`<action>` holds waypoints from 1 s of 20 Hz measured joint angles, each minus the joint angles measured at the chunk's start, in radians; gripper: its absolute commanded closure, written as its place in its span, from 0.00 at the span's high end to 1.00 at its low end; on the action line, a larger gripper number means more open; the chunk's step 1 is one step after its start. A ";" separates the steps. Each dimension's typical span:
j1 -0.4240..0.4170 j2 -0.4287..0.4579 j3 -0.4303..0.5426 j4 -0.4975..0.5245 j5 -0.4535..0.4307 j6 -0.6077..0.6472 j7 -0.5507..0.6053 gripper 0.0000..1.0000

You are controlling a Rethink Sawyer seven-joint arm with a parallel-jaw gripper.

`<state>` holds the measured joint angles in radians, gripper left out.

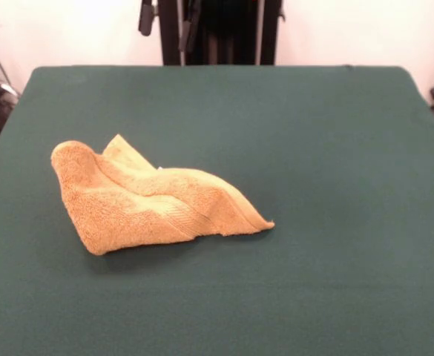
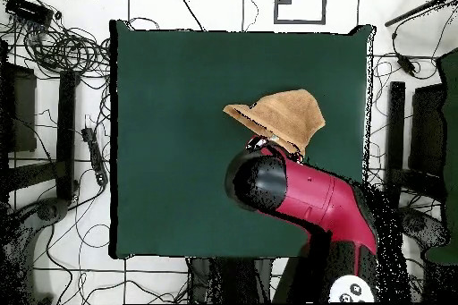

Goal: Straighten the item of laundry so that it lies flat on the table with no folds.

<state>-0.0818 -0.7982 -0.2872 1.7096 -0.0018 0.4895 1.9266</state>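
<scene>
We see the towel (image 1: 151,199) bunched on the bench (image 1: 335,148), left of centre in the front view, folded over itself into a rumpled wedge, one corner tapering to a point on the right. From overhead, the towel (image 2: 282,115) lies toward the right, the red arm (image 2: 309,196) overlapping its near edge. The end effector is partly in view; we cannot tell its state.
</scene>
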 measured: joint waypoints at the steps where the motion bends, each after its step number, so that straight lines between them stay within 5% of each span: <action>1: -0.011 -0.007 0.010 0.003 0.000 0.000 0.000 1.00; 9: -0.170 -0.080 0.091 0.011 0.000 0.000 0.000 1.00; 20: -0.187 -0.093 0.094 0.011 -0.007 0.000 0.000 1.00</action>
<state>-0.2687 -0.8912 -0.1929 1.7205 -0.0093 0.4897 1.9266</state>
